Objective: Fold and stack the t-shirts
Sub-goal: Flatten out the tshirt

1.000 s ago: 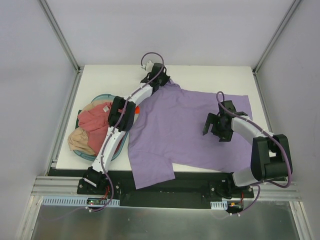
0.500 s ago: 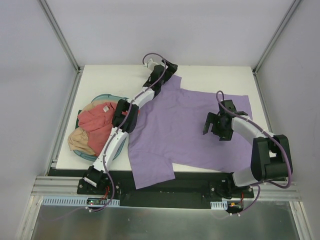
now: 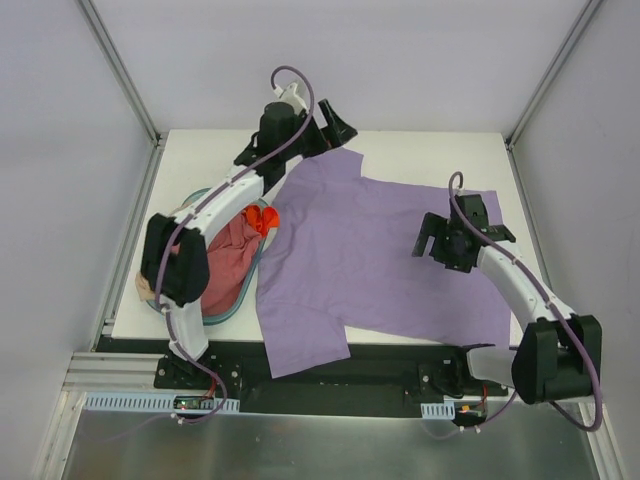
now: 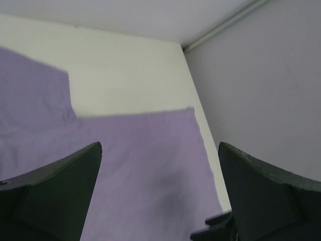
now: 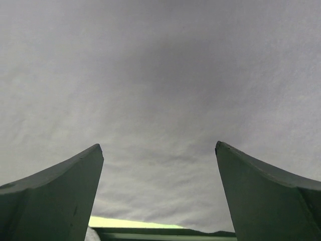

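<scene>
Three tees were in my view, and only one lay spread out. The lavender t-shirt (image 3: 380,260) was flat across the white table (image 3: 210,165), a broad soft sheet with a few shallow creases. A squared flap of it reached toward the far edge, and its near-left corner drooped over the table's near edge.

The pink-red t-shirt (image 3: 225,265) sat bunched in the teal oval basket (image 3: 238,300) at the table's left side, largely behind my left arm. A rumpled bit of the tan t-shirt (image 3: 146,288) showed at the basket's left rim.

My left gripper (image 3: 335,128) hung over the far edge of the table, just beside the lavender shirt's far-left flap. On its wrist camera the two dark, wedge-shaped fingers (image 4: 55,196) stood wide apart with nothing between them, framing smooth purple cloth and a step of bare matte tabletop.

My right gripper (image 3: 432,240) was over the right half of the same shirt. Its fingers (image 5: 55,196) were also spread wide and empty. Cloth filled that wrist view, reading greyish there, with a fine flat weave and faint ripples. The tips were above the fabric, not touching it.
</scene>
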Robot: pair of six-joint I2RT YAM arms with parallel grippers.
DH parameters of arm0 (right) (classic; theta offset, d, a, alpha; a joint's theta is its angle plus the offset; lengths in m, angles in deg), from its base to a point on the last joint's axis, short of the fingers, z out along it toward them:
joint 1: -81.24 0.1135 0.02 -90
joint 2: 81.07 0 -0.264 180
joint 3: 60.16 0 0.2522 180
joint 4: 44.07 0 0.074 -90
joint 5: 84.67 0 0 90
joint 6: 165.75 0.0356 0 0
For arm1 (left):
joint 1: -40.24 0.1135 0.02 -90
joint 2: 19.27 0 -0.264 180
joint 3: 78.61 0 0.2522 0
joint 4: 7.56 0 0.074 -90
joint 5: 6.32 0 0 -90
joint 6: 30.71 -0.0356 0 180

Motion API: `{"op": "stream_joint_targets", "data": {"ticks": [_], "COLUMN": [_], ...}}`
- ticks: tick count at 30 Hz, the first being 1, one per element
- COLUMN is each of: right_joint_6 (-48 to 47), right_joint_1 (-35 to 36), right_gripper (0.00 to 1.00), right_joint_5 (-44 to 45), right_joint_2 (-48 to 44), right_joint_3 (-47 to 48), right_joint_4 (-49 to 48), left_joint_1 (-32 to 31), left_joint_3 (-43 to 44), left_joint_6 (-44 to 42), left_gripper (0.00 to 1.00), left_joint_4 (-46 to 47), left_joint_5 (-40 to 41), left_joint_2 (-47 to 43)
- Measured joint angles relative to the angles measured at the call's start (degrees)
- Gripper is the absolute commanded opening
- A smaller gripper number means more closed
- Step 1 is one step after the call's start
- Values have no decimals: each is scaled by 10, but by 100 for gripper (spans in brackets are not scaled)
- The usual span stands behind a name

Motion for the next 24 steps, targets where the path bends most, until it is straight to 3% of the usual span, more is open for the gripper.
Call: {"op": "stream_joint_targets", "data": {"ticks": [5, 12, 24], "right_joint_6": [6, 7, 3], "right_joint_1": [0, 0, 0], "right_gripper": [96, 96, 96], "right_joint_5": [-18, -19, 39], "right_joint_2": [-79, -109, -60], "right_joint_3": [-26, -63, -68], "right_joint_4": [3, 2, -22], "left_joint_1": [-8, -20, -19], "left_joint_3": [-213, -410, -408], "left_joint_6": [-37, -62, -62], "left_gripper": [99, 99, 99], "left_joint_4": [-4, -57, -51], "left_joint_5": [-51, -46, 90], "left_joint_2": [-143, -164, -121]}}
